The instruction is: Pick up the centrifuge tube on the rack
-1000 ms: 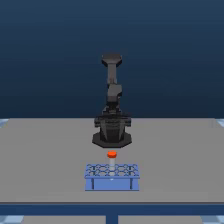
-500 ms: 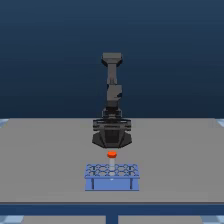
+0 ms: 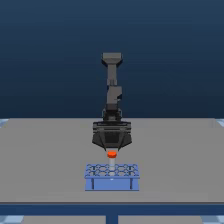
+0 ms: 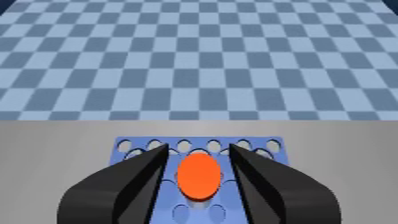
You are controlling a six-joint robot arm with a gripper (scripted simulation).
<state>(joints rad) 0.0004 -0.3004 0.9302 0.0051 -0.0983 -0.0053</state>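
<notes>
Now, start with the table (image 3: 45,160), a plain grey slab with nothing on it but the arm (image 3: 112,90) and the rack (image 3: 111,176). The arm stands upright at the far side and reaches down toward you in the exterior view, its dark gripper (image 3: 112,148) hanging above the rack, right over the tube. The rack is low and blue, with 2 dark lines on its front panel.

The tube (image 4: 199,175) is the smallest thing here. You see mostly its orange cap; the pale body shows below it in the exterior view. In the wrist view the cap sits between the 2 black fingers (image 4: 133,185), with blue rack holes showing on either side. The jaws stand narrowly apart around the cap, and a thin gap seems to remain on each side, so I judge nothing is clamped. The tube's tip sits in a hole.

You are at the grasp step, aligned but not closed. Next, close squarely on the cap, then lift straight up so the tube clears the rack without tilting.
</notes>
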